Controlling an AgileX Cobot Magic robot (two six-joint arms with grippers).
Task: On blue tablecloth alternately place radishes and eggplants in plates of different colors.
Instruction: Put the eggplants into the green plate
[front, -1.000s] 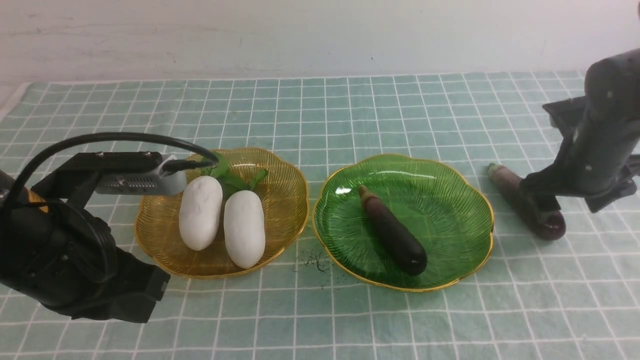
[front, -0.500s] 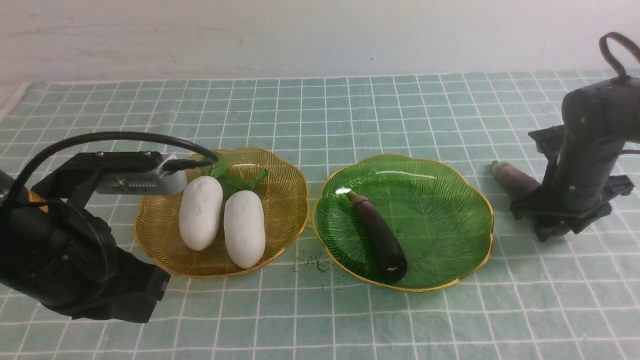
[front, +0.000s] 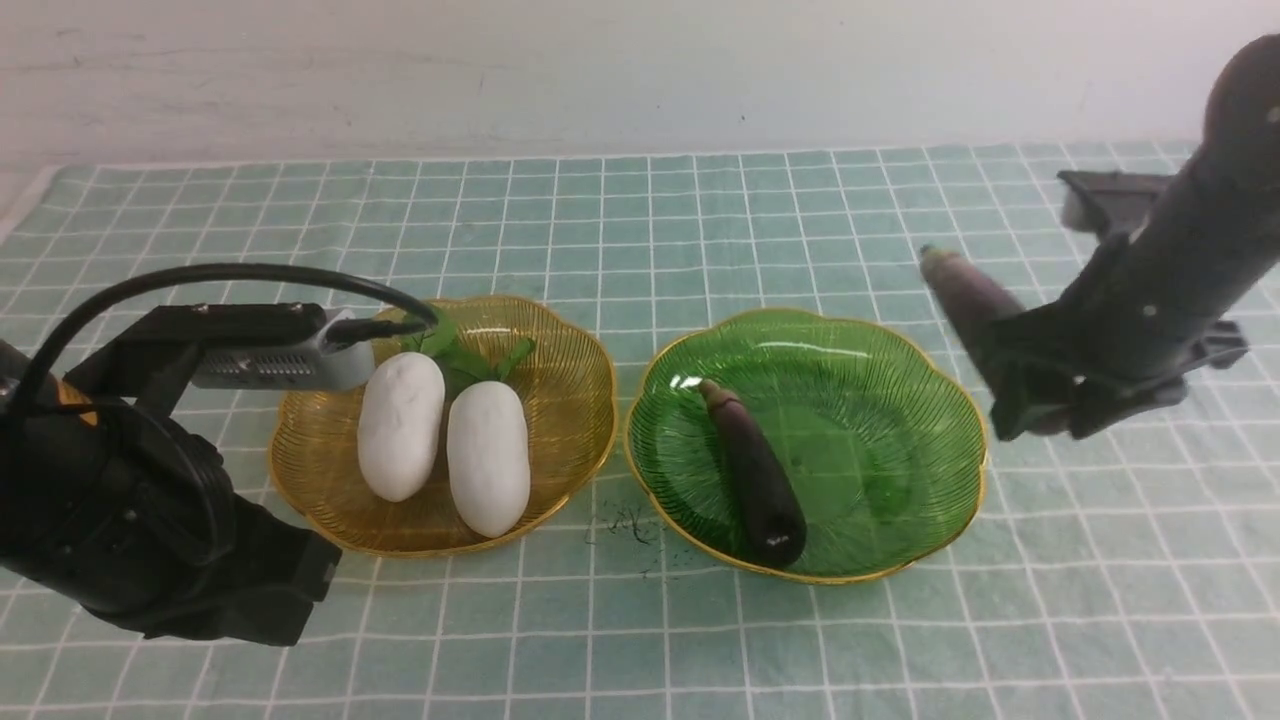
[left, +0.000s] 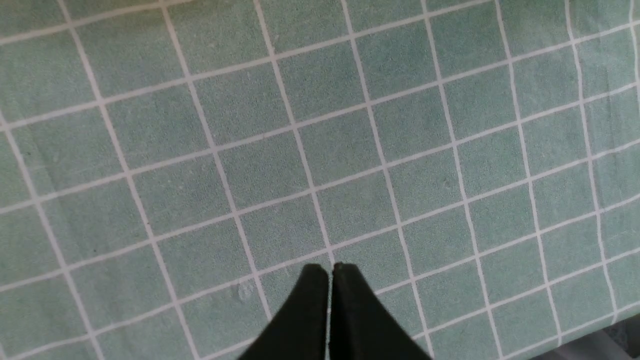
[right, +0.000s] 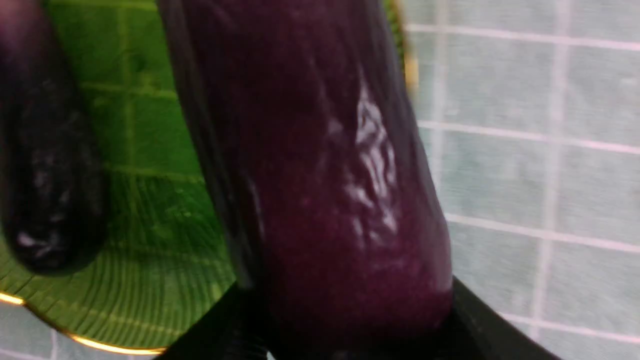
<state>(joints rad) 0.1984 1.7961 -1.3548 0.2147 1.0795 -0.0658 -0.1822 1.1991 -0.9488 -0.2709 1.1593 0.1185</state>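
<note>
On the blue tablecloth (front: 700, 220) the amber plate (front: 575, 345) holds two white radishes (front: 401, 425) (front: 488, 456) side by side. The green plate (front: 900, 400) holds one dark purple eggplant (front: 755, 475). My right gripper (front: 1020, 390) is shut on a second eggplant (front: 965, 295), held in the air just right of the green plate, stem end pointing up and away. In the right wrist view this eggplant (right: 320, 175) fills the middle, over the green plate's rim (right: 115, 345). My left gripper (left: 330, 270) is shut and empty above bare cloth, at the near left.
A small dark smudge of threads (front: 628, 525) lies on the cloth between the two plates. A white wall (front: 600, 70) rises behind the cloth. The cloth's near edge (left: 615, 340) shows in the left wrist view.
My right gripper closed on the eggplant lying right of the green plate and lifted it up and leftward. The eggplant in the green plate shifted slightly left. The left arm stayed still.
</note>
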